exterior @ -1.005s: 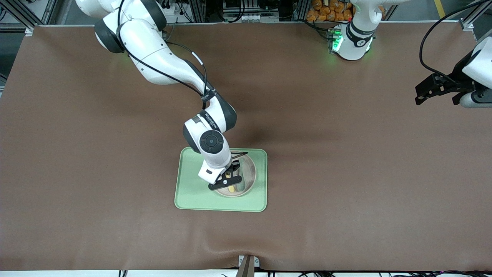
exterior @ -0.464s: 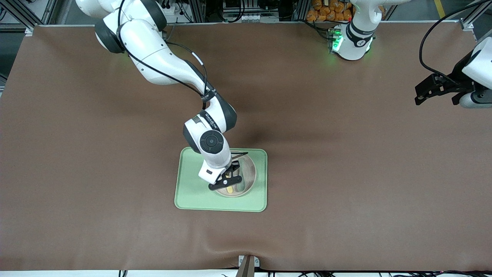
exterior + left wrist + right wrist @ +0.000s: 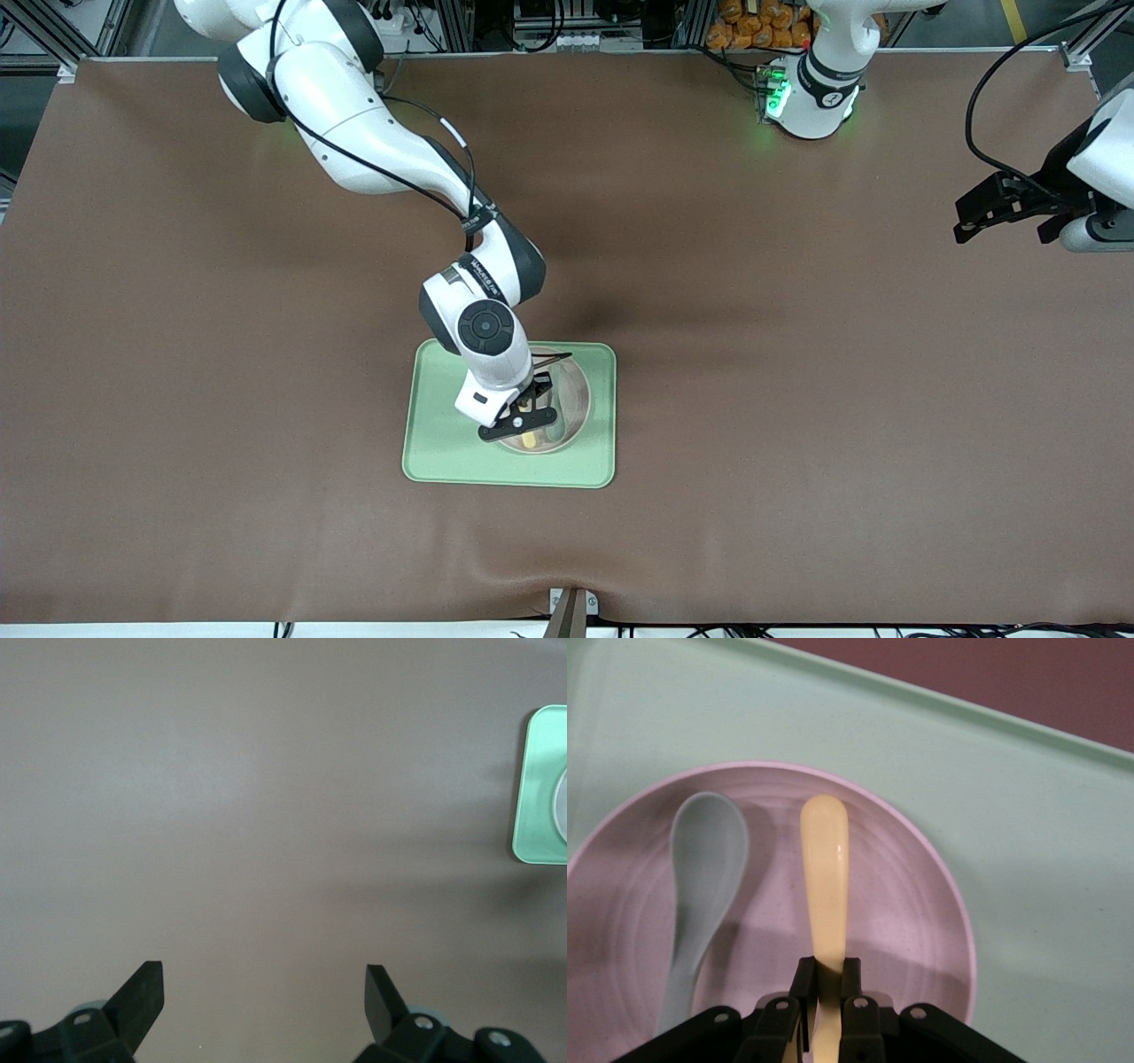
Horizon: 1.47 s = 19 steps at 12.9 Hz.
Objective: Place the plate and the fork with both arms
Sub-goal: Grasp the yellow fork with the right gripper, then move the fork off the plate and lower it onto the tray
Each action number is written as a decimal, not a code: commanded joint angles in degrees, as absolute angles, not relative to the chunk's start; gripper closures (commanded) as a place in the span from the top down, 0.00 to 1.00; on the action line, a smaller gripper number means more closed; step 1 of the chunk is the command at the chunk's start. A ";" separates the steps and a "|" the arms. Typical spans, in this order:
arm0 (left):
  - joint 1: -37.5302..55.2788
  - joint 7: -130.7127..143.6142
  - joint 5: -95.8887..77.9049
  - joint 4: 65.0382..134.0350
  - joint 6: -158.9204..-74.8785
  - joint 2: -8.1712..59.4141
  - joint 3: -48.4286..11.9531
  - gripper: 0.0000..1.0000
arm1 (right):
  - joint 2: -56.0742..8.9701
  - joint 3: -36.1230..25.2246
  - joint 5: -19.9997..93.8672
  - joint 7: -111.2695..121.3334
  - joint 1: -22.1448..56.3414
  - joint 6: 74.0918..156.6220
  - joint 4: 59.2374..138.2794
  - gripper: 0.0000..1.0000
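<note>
Right gripper point(image 3: 524, 418) lowered over the plate point(image 3: 574, 390), jaws clenched on the fork point(image 3: 530, 436). In the right wrist view, same gripper point(image 3: 826, 979) pinching the pale yellow fork point(image 3: 825, 877) partway along its length, rounded handle end stretched out toward the plate's rim, tines hidden under the gripper. Cannot tell whether the fork touches the plate or hangs just above it. Round, speckled off-white plate point(image 3: 921, 904) resting on the pale green tray point(image 3: 1045, 815), toward the tray end nearer the left arm. Grey-green spoon point(image 3: 700, 895) lying in the plate beside the fork, roughly parallel to it, apart from it. Tray point(image 3: 443, 443) flat on the brown worktop point(image 3: 797, 443), about midway along it and in the half nearer the front camera. Right arm point(image 3: 372, 151) reaching from its base down across the worktop to the tray. Left arm point(image 3: 1103, 159) waiting at its own end of the worktop, well apart from the tray, left gripper point(image 3: 992, 208) up in the air over the worktop's edge region there. In the left wrist view, left gripper point(image 3: 264, 992) with jaws released, spread wide with nothing between them, bare worktop point(image 3: 266, 815) beneath, and a corner of the tray point(image 3: 532, 788) with a sliver of the plate point(image 3: 562, 806) at the picture's edge.
</note>
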<state>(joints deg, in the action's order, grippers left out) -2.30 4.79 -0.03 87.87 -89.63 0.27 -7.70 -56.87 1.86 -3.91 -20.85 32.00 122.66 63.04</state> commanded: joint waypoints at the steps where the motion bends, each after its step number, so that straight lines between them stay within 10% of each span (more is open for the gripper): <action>1: -2.90 4.13 -0.97 86.83 -88.95 0.79 -8.26 1.00 | -54.41 2.64 -3.17 -20.83 29.10 119.36 62.84 0.00; 15: -2.72 3.96 -0.88 87.01 -89.03 0.97 -8.53 1.00 | -52.73 1.76 1.67 -25.84 22.06 122.52 71.01 0.00; 19: -2.55 3.96 -0.88 87.10 -89.03 1.23 -8.61 1.00 | -52.82 1.76 1.41 -27.77 22.15 122.35 71.37 0.38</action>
